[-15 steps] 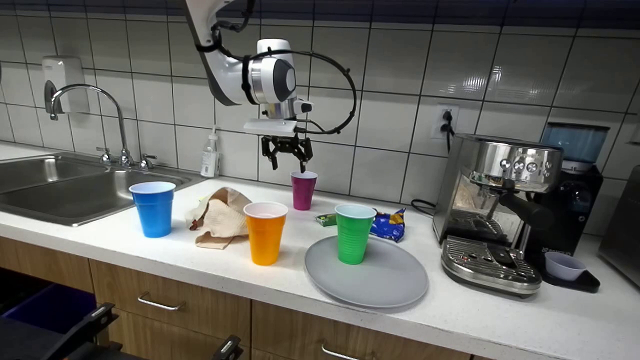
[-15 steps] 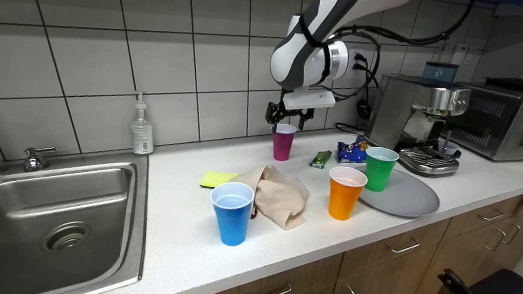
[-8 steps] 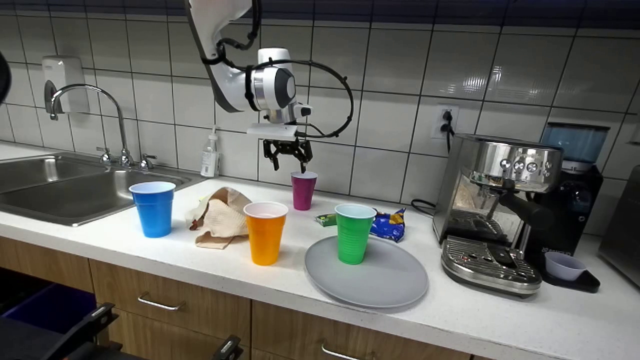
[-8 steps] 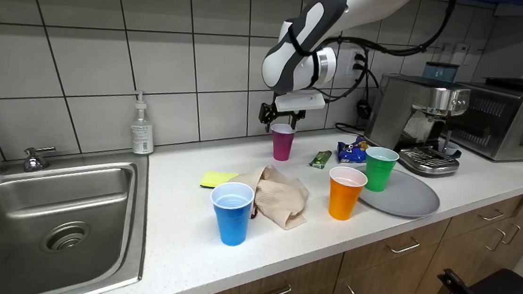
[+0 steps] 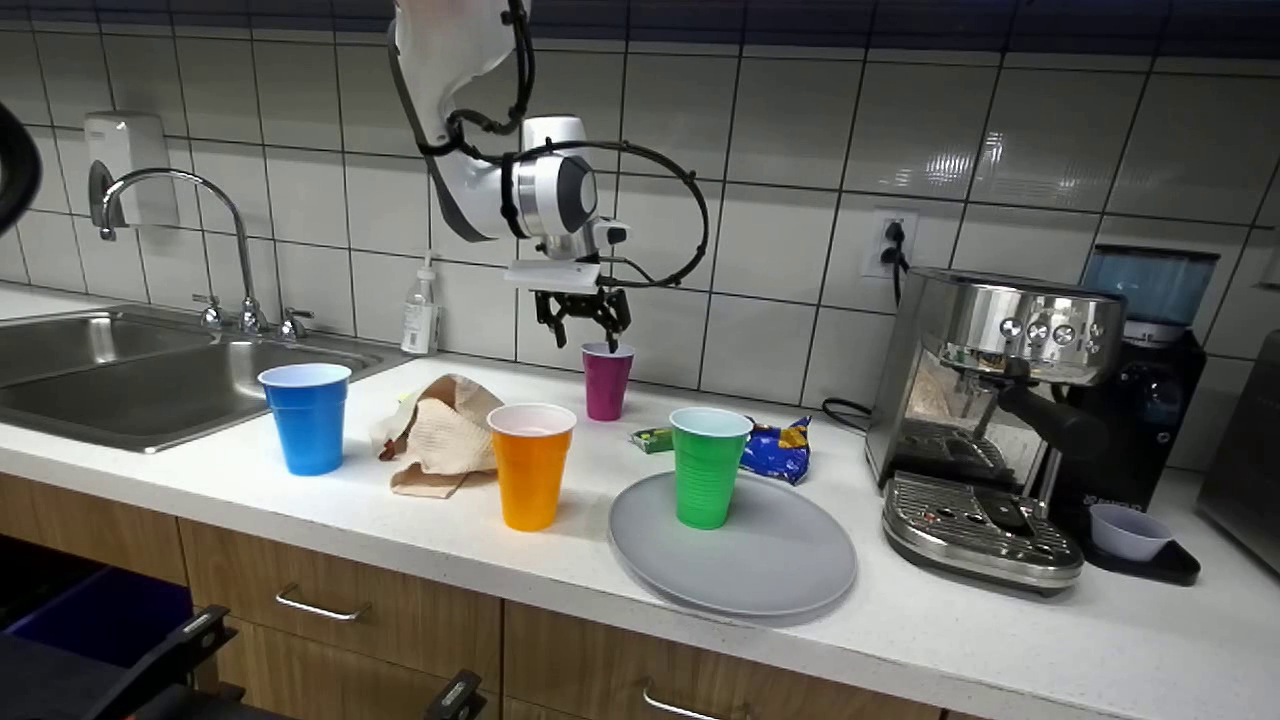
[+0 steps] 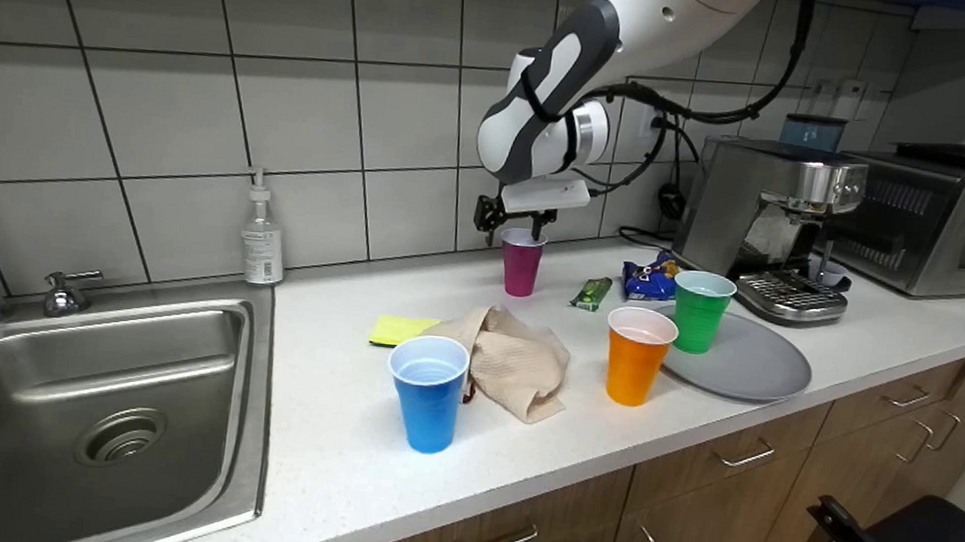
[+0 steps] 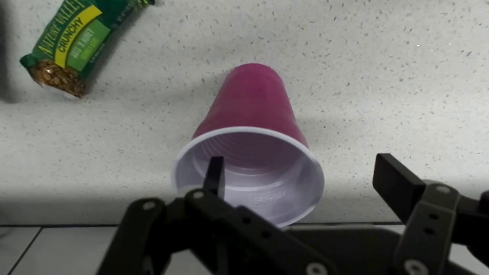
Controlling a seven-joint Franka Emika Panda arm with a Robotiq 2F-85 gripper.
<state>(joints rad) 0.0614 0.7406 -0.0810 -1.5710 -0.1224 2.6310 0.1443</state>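
Here, a snack bar (image 6: pixel 591 294) lies between magenta cup (image 6: pixel 521 267) and blue packet (image 6: pixel 648 281).

The sink (image 6: pixel 133 371) and coffee machine (image 5: pixel 975 400) show a kitchen.

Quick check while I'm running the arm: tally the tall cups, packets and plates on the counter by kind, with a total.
Tall cups: 4 (magenta cup, blue cup, orange cup, green cup)
Packets: 2 (green granola bar packet, blue packet)
Plates: 1 (grey plate)
Total: 7
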